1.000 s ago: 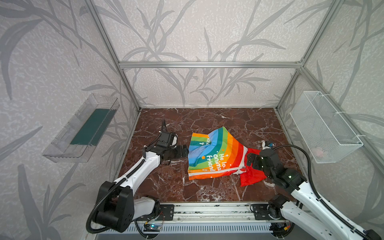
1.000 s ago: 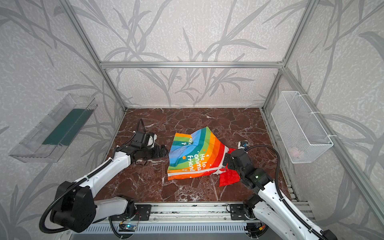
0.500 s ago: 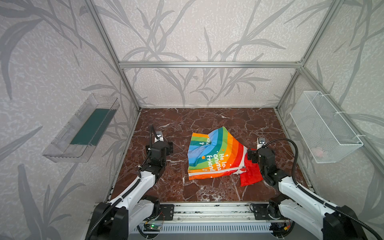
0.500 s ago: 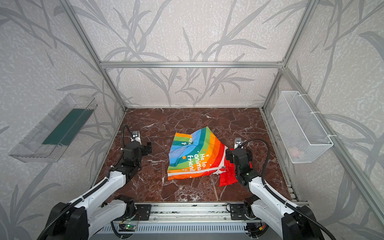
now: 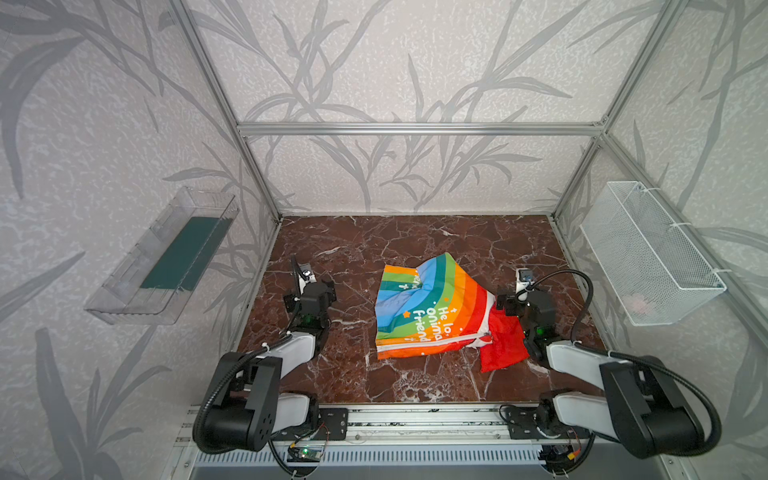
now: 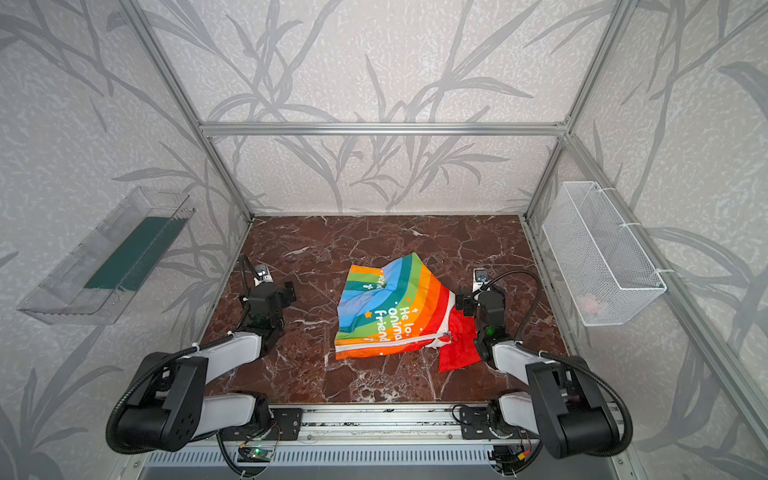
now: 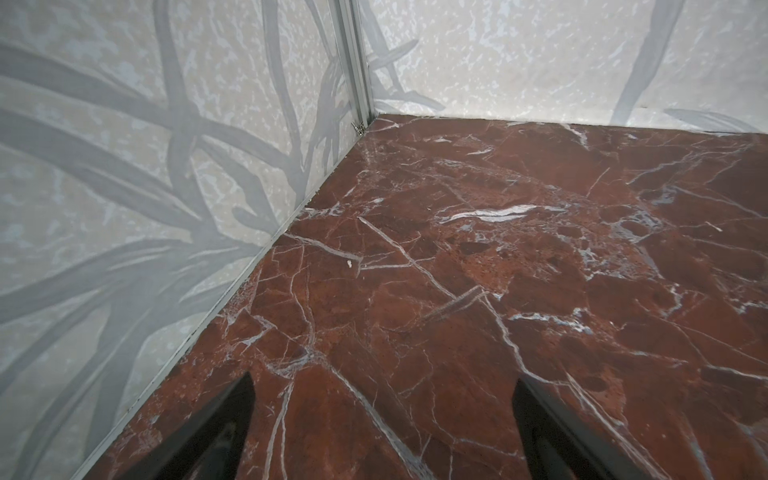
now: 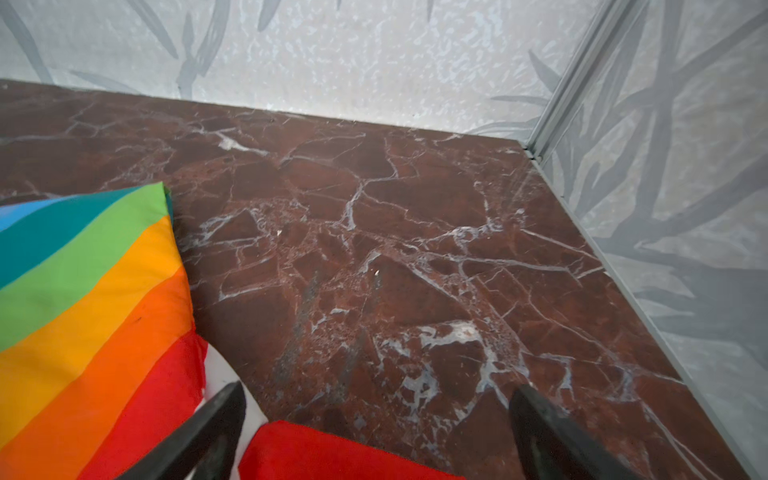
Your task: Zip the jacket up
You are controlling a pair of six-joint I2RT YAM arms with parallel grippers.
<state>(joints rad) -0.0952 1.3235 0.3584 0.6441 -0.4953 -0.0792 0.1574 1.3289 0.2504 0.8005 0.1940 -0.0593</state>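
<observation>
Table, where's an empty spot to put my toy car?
The table is bare between the jacket and the back wall, and between the jacket and the left end effector. It is crowded where the red hood lies by the right end effector.

Rainbow-striped jacket (image 5: 430, 299), bright as anything
Blue, teal, green, yellow, orange, red bands, white lettering (image 5: 434, 328); beside the jacket its hood (image 5: 503, 349) plain red; beneath, tabletop (image 5: 353, 249) red-brown, white-veined.

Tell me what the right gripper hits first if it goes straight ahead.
Likely the bare table, then the back wall; the right gripper, open, aims beside the jacket, not at it. Depth unclear.
</observation>
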